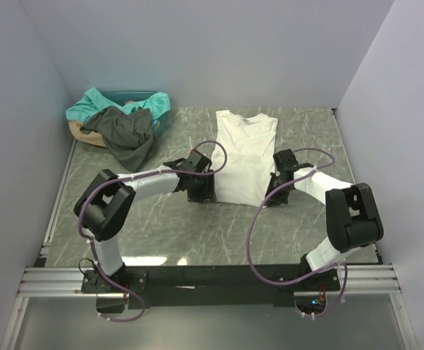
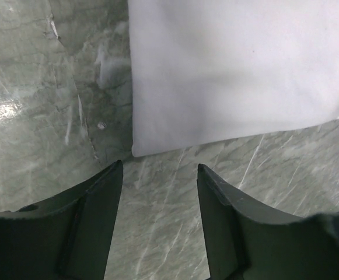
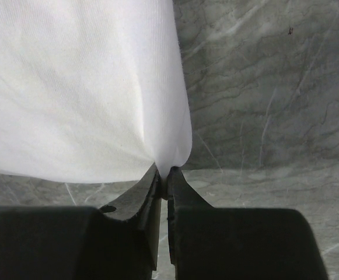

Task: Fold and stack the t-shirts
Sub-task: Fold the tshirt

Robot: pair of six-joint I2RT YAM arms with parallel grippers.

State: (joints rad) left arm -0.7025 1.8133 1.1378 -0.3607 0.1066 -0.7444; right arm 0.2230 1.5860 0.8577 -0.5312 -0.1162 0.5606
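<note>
Top external view: well off to the far left of the left claw (image 1: 200, 191), the teal shirt (image 1: 95, 102) and grey shirt (image 1: 128, 137) lie heaped in and over a basket (image 1: 75, 129), out of both arms' way. The left claw is released, with its jaws apart and nothing between them. In the left wrist view the near left corner of the white shirt (image 2: 239, 70) lies flat on the tabletop (image 2: 52, 93), just ahead of the jaws and slightly left of their gap. If this claw closes where it stands, it would likely catch only air or scrape stone, so it needs to move forward first. The white shirt is spread between the two claws, collar away from them. The right claw (image 3: 164, 172) is clenched on the shirt's near right corner, and the cloth puckers up into the pinch. The bite looks thin, right at the fabric's edge, and I cannot tell how many layers it holds. A lift could slip it free or peel one layer. If the right claw lifts alone, the hem would probably drag askew and spoil the fold.
</note>
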